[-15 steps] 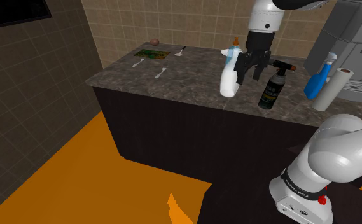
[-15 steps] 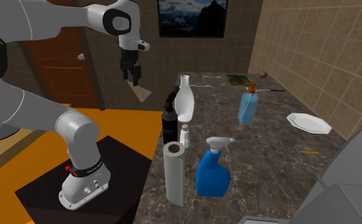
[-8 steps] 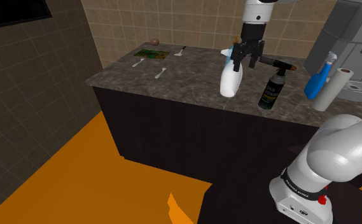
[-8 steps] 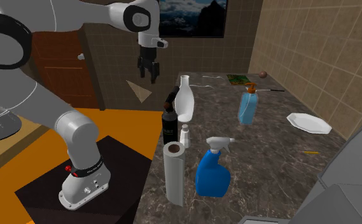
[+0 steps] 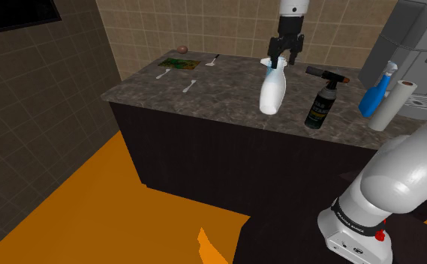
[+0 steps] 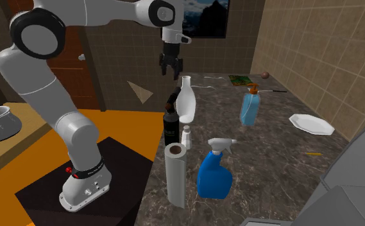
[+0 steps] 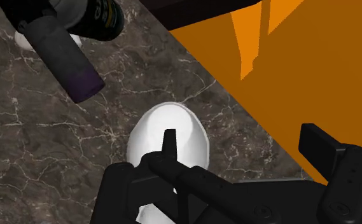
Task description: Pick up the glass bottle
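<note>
- Gripper (image 5: 285,57) empty, fingers apart, hovers just above white bottle (image 5: 272,91).
- Bottle upright on counter (image 5: 204,94), near its edge — sits below one finger, off-centre; likely needs a sideways nudge before descent.

Bottle (image 5: 272,91): plain white (drawn opaque). Hand (image 5: 286,56) above the bottle: all black. Bench (image 5: 204,94) under the bottle: dark grey-brown stone with pale veining. Canister (image 5: 320,105) beside the bottle: black, yellowish print. Spray bottle (image 5: 373,96) farther from the bottle: blue. Floor (image 5: 91,202): orange.
</note>
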`<control>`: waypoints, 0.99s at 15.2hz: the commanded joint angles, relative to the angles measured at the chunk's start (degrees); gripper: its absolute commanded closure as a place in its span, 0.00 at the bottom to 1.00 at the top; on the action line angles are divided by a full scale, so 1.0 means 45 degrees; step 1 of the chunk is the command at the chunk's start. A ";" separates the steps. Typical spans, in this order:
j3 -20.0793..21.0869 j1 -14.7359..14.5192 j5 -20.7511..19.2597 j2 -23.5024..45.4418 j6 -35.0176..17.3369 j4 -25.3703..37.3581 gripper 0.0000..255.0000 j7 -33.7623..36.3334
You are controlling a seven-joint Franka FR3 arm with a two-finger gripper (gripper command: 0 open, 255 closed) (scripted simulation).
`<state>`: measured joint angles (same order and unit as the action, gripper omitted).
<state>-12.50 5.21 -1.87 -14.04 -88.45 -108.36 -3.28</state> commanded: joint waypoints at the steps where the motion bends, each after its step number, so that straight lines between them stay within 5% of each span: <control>1: -0.0241 0.0101 -0.0021 0.0967 0.0097 0.1044 0.00 -0.0343; 7: -0.0824 0.0537 0.0142 0.3542 0.0779 0.4241 0.00 -0.1304; 15: -0.0798 0.0517 0.0079 0.3296 -0.0584 0.2642 0.00 -0.1221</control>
<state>-16.12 7.57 -1.44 1.09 -90.35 -95.49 -8.86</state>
